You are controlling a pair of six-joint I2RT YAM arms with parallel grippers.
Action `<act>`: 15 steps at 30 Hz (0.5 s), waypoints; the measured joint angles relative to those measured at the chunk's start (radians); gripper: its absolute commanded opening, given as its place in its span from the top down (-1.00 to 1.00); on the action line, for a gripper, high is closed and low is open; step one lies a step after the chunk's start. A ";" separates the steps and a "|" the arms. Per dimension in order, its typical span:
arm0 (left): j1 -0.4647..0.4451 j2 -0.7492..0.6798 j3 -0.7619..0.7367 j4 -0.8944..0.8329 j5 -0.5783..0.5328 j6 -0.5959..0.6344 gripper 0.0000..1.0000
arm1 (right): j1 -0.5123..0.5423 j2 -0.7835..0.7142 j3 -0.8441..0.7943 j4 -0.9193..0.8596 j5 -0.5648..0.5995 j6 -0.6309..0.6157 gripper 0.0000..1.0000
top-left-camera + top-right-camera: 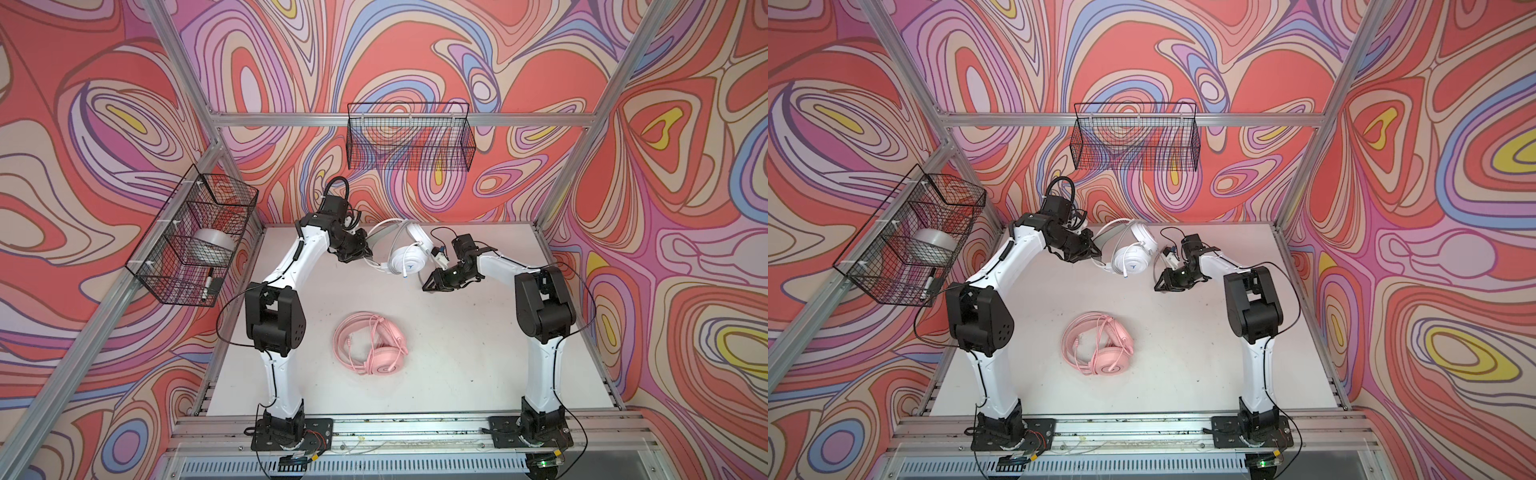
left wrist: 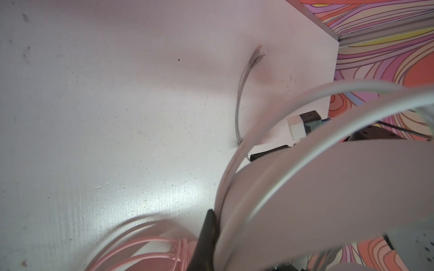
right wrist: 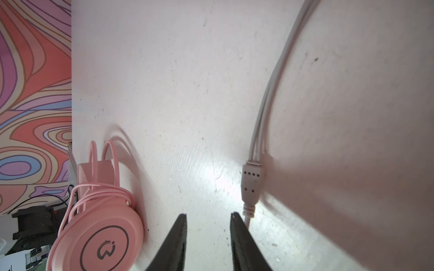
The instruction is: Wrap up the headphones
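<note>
Your left fingers [image 2: 206, 234] clamp the white headphones [image 1: 409, 257] at the bench's [image 1: 457, 353] far edge, likely anchoring them; right fingers [image 3: 178, 241] stand apart beside their cable [image 3: 265, 103].

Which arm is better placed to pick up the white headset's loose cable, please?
Right: the right fingers are open and empty beside the cable; the left fingers are shut on the white headset.
</note>
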 measured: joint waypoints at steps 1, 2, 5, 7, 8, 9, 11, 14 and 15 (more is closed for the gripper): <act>0.000 0.000 0.000 0.005 0.004 -0.009 1.00 | 0.000 0.000 -0.002 0.013 -0.013 0.007 0.32; -0.001 0.000 0.000 0.013 0.008 -0.021 1.00 | 0.000 0.000 -0.006 0.029 -0.027 0.013 0.32; -0.001 0.000 -0.001 0.031 0.015 -0.053 1.00 | 0.000 0.000 -0.023 0.067 -0.063 0.027 0.32; -0.001 0.000 -0.002 0.042 0.015 -0.074 1.00 | 0.000 0.000 -0.040 0.082 -0.085 0.033 0.33; -0.001 0.000 -0.002 0.048 0.015 -0.087 1.00 | 0.000 0.000 -0.052 0.091 -0.098 0.036 0.35; -0.001 0.000 -0.002 0.053 0.014 -0.098 1.00 | 0.001 -0.002 -0.066 0.097 -0.108 0.036 0.39; -0.001 0.000 -0.002 0.063 0.014 -0.115 1.00 | 0.002 -0.011 -0.098 0.100 -0.128 0.037 0.48; -0.001 0.000 -0.002 0.067 0.006 -0.137 1.00 | 0.002 -0.050 -0.148 0.091 -0.159 0.024 0.65; -0.001 0.000 -0.002 0.067 0.006 -0.143 1.00 | 0.002 -0.071 -0.161 0.076 -0.172 0.013 0.73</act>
